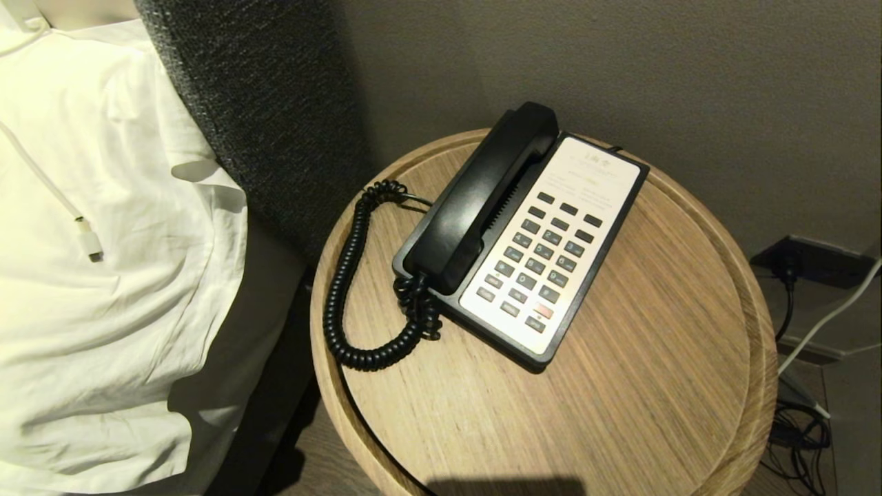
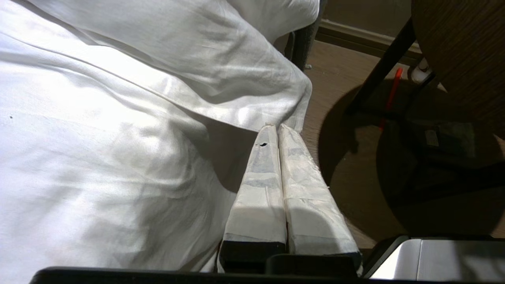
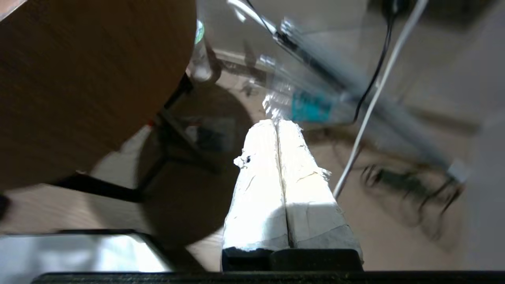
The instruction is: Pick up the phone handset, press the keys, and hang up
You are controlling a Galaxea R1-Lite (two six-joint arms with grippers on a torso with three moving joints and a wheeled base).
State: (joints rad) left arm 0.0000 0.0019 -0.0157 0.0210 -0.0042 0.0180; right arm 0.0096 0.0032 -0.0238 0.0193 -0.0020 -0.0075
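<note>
Phone handset [image 1: 486, 196] seated in phone base [image 1: 551, 248] cradle on round wooden table [image 1: 620, 386]; left gripper [image 2: 277, 128] and right gripper [image 3: 278, 123] both pressed together, empty, low beside table; risk: coiled cord [image 1: 351, 275] could snag, dragging the base.

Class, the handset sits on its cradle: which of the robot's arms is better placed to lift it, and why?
Probably left. The phone handset lies on the phone base's left side. Both grippers, left gripper and right gripper, hang shut below the table.
</note>
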